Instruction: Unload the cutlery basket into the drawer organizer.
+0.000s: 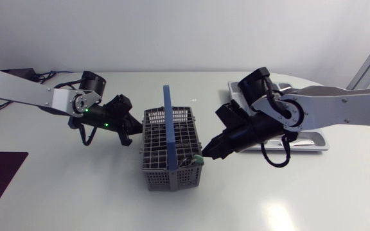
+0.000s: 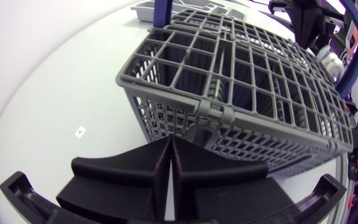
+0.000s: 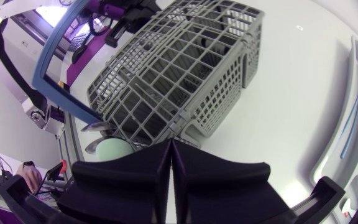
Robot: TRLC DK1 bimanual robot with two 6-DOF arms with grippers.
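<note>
Both my arms flank the grey cutlery basket (image 1: 172, 154), which stands upright at the middle of the white table (image 1: 76, 192) with its blue handle (image 1: 169, 122) raised along its length. My left gripper (image 1: 128, 137) sits just beside the basket's left wall, near but apart from it, its two black fingers (image 2: 148, 171) pressed flat together with nothing between them. In the left wrist view the basket (image 2: 241, 93) fills the space directly ahead of those fingertips, its lattice wall and the small latch on it close by. My right gripper (image 1: 208, 153) hangs low at the basket's opposite side, by the front right corner, its fingers (image 3: 194, 171) likewise closed tight on each other and empty. From the right wrist view the basket (image 3: 179, 68) lies just ahead of the tips, and at the corner nearest them a pale green rounded piece (image 3: 114, 149) and two metal spoon bowls (image 3: 95, 128) show beside the handle (image 3: 61, 71). The grey drawer organizer (image 1: 317, 142) rests on the table to the right, largely behind my right arm (image 1: 326, 106), well apart from the basket; its rim (image 3: 353, 118) runs alongside the right gripper. A small white sticker (image 2: 79, 131) lies on the tabletop behind the basket's back right corner.
</note>
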